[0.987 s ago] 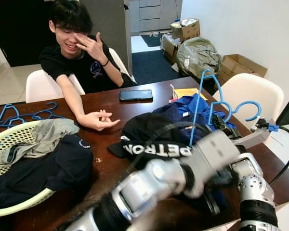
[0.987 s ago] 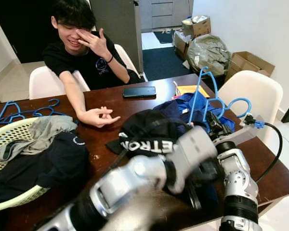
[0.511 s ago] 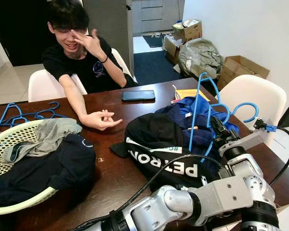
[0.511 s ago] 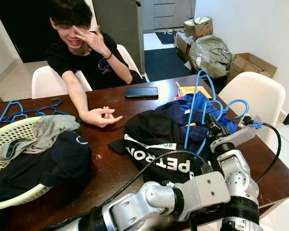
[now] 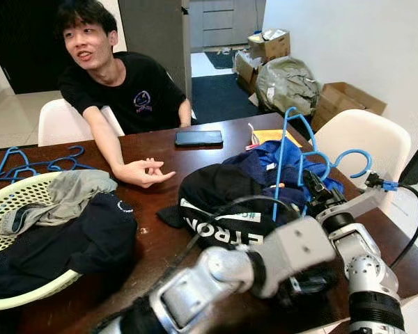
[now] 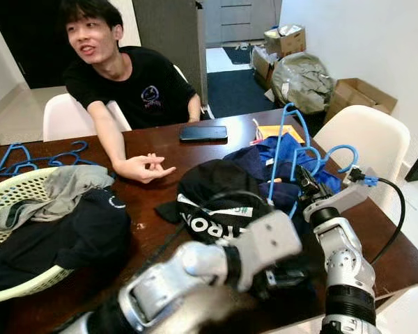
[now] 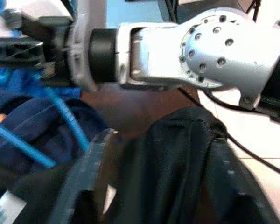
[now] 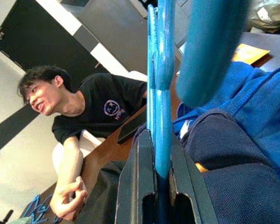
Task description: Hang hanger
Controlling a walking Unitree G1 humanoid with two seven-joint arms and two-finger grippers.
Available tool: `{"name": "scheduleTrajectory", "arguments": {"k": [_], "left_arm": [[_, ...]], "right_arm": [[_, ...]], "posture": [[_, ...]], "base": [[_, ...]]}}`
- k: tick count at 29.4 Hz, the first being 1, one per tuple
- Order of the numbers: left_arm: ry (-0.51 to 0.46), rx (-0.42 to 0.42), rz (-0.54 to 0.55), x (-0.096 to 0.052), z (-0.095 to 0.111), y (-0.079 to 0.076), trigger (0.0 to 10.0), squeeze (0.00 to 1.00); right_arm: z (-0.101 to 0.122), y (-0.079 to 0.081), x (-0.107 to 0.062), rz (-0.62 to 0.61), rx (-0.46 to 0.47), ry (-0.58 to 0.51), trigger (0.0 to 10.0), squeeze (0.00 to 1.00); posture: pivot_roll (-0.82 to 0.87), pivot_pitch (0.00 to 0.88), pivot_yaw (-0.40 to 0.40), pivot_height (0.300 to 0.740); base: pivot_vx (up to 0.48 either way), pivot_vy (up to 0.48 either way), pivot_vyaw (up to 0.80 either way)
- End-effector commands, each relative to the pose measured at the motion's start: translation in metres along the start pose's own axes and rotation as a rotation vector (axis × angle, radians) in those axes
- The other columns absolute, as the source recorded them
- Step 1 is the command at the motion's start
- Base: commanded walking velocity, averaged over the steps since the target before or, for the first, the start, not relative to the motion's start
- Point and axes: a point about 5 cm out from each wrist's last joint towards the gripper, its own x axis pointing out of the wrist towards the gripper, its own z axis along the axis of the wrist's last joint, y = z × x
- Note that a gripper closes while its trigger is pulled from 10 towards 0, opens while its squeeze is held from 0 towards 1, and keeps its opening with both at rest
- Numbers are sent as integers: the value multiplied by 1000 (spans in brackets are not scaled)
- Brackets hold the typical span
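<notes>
**Technician A:** Blue plastic was the material at risk. The right gripper (image 6: 305,182) was clamped on the blue hanger (image 5: 287,156), its two fingers closed against the bar, as the right wrist view showed. The hanger stood upright at the table's right edge, its lower part buried in the blue garment (image 5: 285,154) and the black printed shirt (image 5: 216,198).

**Technician B:** What failure did you judge likely?

**Technician A:** Snagging. If the hanger were lifted while the cloth lay over its bar, the garments could be dragged toward the right edge and off the wooden table (image 5: 160,149). A thin bar could also twist or slip between the fingers under that load.

**Technician B:** And the left gripper (image 7: 144,186)?

**Technician A:** It reached across the near edge with black cloth lying between its fingers. Whether it gripped that cloth or merely rested over it, I could not tell. The two arms were close together, so contact between them was a second hazard. A person's hand (image 5: 146,172) rested on the table near the shirt.

**Technician B:** Containers?

**Technician A:** One laundry basket (image 5: 17,198) at the table's left edge, holding a grey garment (image 5: 66,198) and a dark navy garment (image 5: 63,243) that spilled over its rim. Spare blue hangers (image 5: 35,165) lay at the far left corner just behind it.
</notes>
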Motion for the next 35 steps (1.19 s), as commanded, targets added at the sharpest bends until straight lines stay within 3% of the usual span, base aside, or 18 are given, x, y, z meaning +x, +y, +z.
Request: {"name": "scheduleTrajectory", "arguments": {"k": [1,10,13,14,15,19,23,26,29,30,35], "left_arm": [[5,-19,-17,-7,0,0,10000,1000],[63,-29,-151,-45,2,-13,10000,1000],[75,-9,-55,-56,2,-2,10000,1000],[78,8,34,-62,2,8,10000,1000],[78,8,34,-62,2,8,10000,1000],[82,0,379,-97,-7,38,10000,1000],[105,-4,476,-111,-11,44,10000,1000],[169,45,615,-138,-18,54,10000,1000],[181,51,648,-145,-24,56,10000,1000],[184,64,682,-156,-37,58,10000,0],[163,94,648,-160,-48,56,10000,0]], "right_arm": [[-2,-1,-1,3,-4,20,10000,0],[-1,-2,-2,2,-7,25,10000,0],[0,-2,-2,1,-8,26,10000,0],[0,-3,-3,1,-8,27,10000,0],[0,-3,-3,1,-8,27,10000,0],[1,-6,-5,-3,-12,35,10000,0],[1,-6,-5,-3,-13,41,10000,0],[1,-7,-5,0,-14,49,10000,0],[1,-7,-5,0,-15,49,10000,0],[2,-7,-6,-2,-17,53,10000,0],[3,-8,-5,-3,-22,65,10000,0]], "posture": [[-6,1,-29,740],[0,5,-31,740],[7,5,-35,740],[6,6,-36,740],[6,6,-36,740],[11,0,-54,740],[17,1,-56,740],[17,0,-56,740],[15,8,-62,740],[15,12,-74,740],[18,12,-90,740]], "base": [[0,0,0],[0,0,0],[0,0,0],[0,0,0],[0,0,0],[0,0,0],[0,0,0],[0,0,0],[0,0,0],[0,0,0],[0,0,0]]}}
